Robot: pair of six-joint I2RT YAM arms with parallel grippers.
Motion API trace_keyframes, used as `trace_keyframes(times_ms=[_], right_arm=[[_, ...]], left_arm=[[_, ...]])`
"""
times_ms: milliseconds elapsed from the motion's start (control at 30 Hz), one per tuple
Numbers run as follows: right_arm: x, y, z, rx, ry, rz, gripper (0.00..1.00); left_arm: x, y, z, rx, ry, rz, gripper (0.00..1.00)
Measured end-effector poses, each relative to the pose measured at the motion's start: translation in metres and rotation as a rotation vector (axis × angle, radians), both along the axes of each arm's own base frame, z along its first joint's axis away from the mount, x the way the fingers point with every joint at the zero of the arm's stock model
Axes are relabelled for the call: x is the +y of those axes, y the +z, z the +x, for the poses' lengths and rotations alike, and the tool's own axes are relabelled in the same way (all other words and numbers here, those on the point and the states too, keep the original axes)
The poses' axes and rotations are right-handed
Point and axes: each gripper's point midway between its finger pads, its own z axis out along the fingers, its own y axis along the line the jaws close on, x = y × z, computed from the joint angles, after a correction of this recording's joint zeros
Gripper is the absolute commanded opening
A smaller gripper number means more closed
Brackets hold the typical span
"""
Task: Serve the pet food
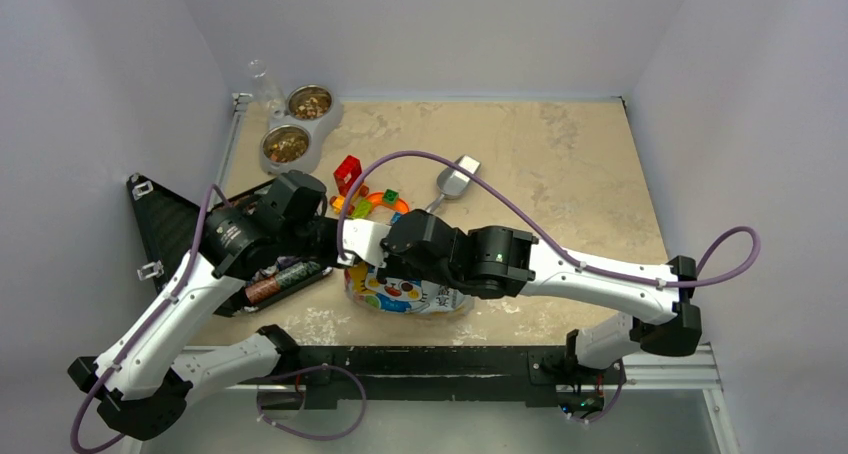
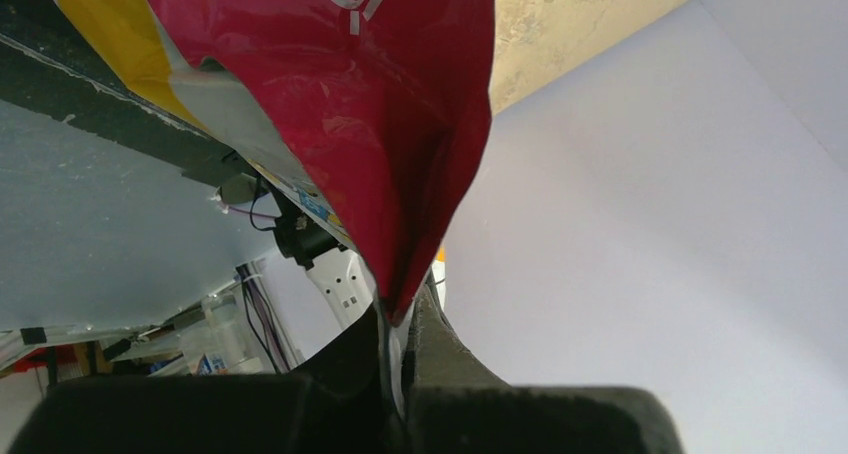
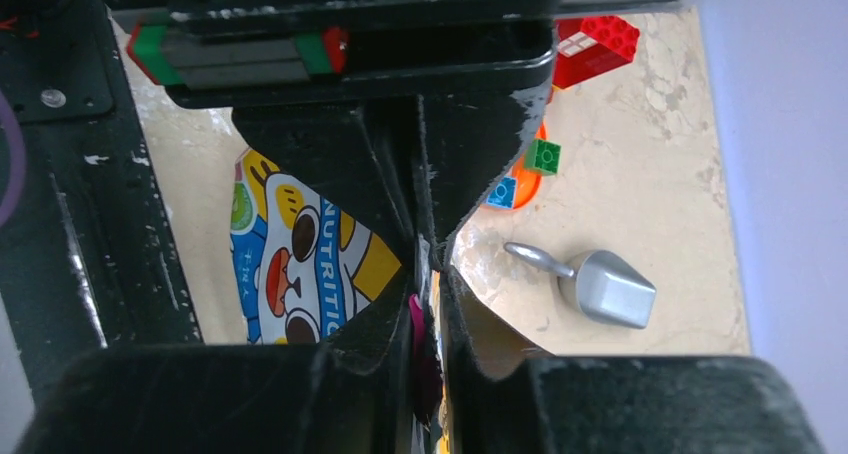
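Kibble (image 1: 287, 145), tan and heaped, filled two bowls (image 1: 291, 104) in the far-left corner. Whatever the bag (image 1: 405, 296) held was hidden, its body largely under the arms. Left gripper (image 2: 398, 319) and right gripper (image 3: 428, 274) each pinched its edge tight. Scoop (image 1: 455, 179) and blocks (image 1: 348, 171) lay just beyond.

Food bag (image 1: 400, 296) largely beneath left arm (image 1: 240, 239) and right arm (image 1: 500, 259), its contents out of sight
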Motion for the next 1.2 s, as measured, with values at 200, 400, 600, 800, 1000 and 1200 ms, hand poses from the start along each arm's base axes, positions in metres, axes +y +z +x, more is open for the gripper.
trace_keyframes(times_ms=[200,400,600,800,1000,1200], right_arm=[[-0.001,-0.004,0.004,-0.022,-0.041,-0.014,0.00],[-0.007,-0.004,0.006,0.024,-0.096,0.048,0.27],[-0.030,-0.006,0.010,0.084,-0.141,0.062,0.02],[-0.030,-0.008,0.008,0.114,-0.164,0.062,0.00],[-0.033,-0.008,0.009,0.172,-0.222,0.105,0.04],[-0.046,-0.009,0.008,0.232,-0.264,0.173,0.00]], left_arm=[[0.001,-0.001,0.005,-0.003,0.015,-0.002,0.00],[-0.001,0.001,0.007,0.018,0.018,-0.001,0.00],[0.002,0.000,0.006,0.032,0.022,0.008,0.00],[0.003,0.000,0.008,0.035,0.036,0.023,0.00],[0.003,0.001,0.010,0.030,0.041,0.022,0.00],[0.003,0.001,0.011,0.027,0.042,0.020,0.00]])
